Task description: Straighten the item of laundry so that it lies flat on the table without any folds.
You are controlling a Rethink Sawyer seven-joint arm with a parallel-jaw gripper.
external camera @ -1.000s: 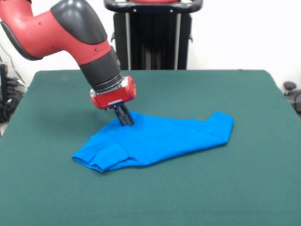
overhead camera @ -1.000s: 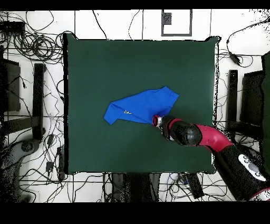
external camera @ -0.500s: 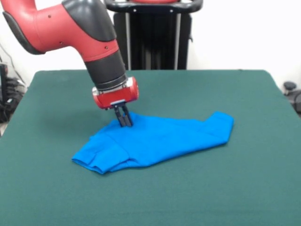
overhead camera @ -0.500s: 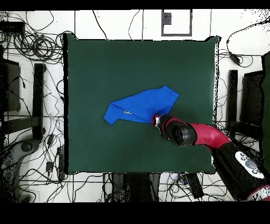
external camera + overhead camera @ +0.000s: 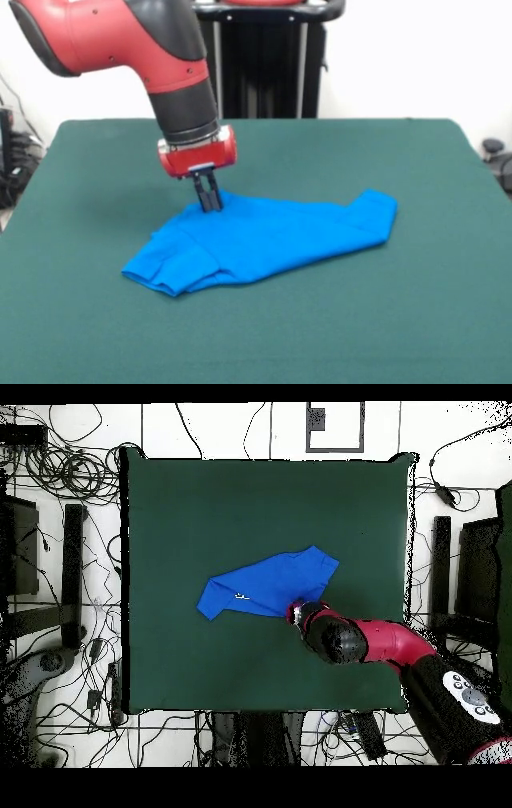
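Observation:
The item of laundry (image 5: pixel 264 236), a bright blue T-shirt with its plain side up, lies crumpled and folded over itself in the middle of the table (image 5: pixel 384 320). One sleeve sticks out toward the front left, and a bunched end points right. My gripper (image 5: pixel 210 203) points almost straight down at the shirt's far edge. Its fingers are pressed close together, touching the fabric, which rises slightly toward them. In the overhead view the shirt (image 5: pixel 265 584) lies slanted across the green table (image 5: pixel 180 514), with the gripper (image 5: pixel 293 612) at its lower right edge, mostly hidden under the wrist.
Bare green cloth surrounds the shirt on every side. Beyond the table edges, cables (image 5: pixel 60 464) and black stands (image 5: pixel 72 574) crowd the floor.
The arm's wrist has swung from tilted to nearly upright over the same spot. The gripper tips shifted only slightly, and the shirt keeps nearly the same shape.

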